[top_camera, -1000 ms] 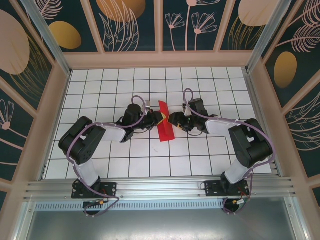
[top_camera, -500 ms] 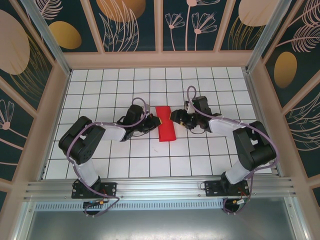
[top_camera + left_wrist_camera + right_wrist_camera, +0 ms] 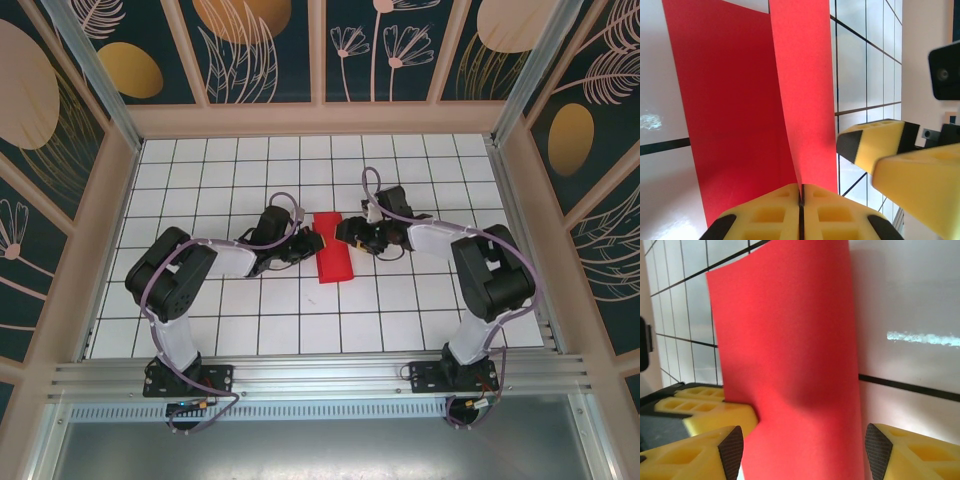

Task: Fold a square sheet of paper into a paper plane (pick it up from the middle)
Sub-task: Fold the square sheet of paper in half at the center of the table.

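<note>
The square sheet of paper (image 3: 333,247) is bright red and lies folded into a narrow rectangle on the white grid table (image 3: 300,330). My left gripper (image 3: 311,243) is at its left edge. In the left wrist view this gripper (image 3: 801,194) is shut on the edge of the upper flap of the paper (image 3: 805,95), which lifts off the lower layer. My right gripper (image 3: 346,234) stands at the paper's right edge. In the right wrist view it (image 3: 805,450) is open, its fingers (image 3: 879,447) wide apart with the paper (image 3: 790,340) lying between them.
Wooden walls (image 3: 110,210) ring the table on three sides and a metal rail (image 3: 320,375) runs along the near edge. The two grippers face each other closely across the paper; the right one's yellow fingers (image 3: 875,145) crowd the left wrist view.
A second ago the paper was lifted and twisted between the two grippers. It now lies lower as a tidy rectangle, and the right gripper is still open at the paper's right edge.
</note>
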Motion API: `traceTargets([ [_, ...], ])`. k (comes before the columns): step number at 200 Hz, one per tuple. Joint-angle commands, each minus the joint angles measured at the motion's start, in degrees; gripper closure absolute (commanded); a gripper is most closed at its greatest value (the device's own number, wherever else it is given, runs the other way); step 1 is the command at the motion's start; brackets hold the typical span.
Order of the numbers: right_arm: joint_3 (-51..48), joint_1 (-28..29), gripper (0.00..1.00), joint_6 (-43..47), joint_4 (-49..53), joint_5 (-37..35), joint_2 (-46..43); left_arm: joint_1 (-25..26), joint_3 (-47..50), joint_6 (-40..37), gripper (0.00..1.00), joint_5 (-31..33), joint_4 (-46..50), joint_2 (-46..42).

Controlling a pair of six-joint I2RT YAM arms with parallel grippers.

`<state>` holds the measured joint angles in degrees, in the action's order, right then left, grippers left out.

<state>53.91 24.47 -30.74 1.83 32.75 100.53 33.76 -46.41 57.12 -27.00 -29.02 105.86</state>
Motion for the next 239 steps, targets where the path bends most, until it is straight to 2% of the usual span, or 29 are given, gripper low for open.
traceTargets([
  [1,3.0,0.6,0.34,3.3,3.2,1.2,2.4,-0.4,-1.2,-1.6,0.89,-0.6,1.5,0.9],
  [51,3.6,1.7,0.44,2.5,4.2,-1.0,3.7,-0.4,-2.0,-2.6,0.8,0.3,3.5,0.5],
  [74,3.4,1.9,0.44,1.3,4.5,-3.7,3.4,-0.5,-1.9,-3.5,0.69,1.9,6.0,-0.9],
  [126,4.4,3.0,0.44,-0.1,5.7,-7.1,4.0,-0.5,0.5,-4.1,0.59,6.6,8.7,-6.0],
  [177,8.1,5.5,0.44,-0.9,8.4,-11.2,6.1,-0.5,4.5,-2.9,0.6,15.0,11.6,-11.9],
  [239,11.7,6.6,0.44,4.3,13.1,-11.2,8.4,-0.5,5.8,-2.6,0.64,16.2,11.7,-13.5],
])
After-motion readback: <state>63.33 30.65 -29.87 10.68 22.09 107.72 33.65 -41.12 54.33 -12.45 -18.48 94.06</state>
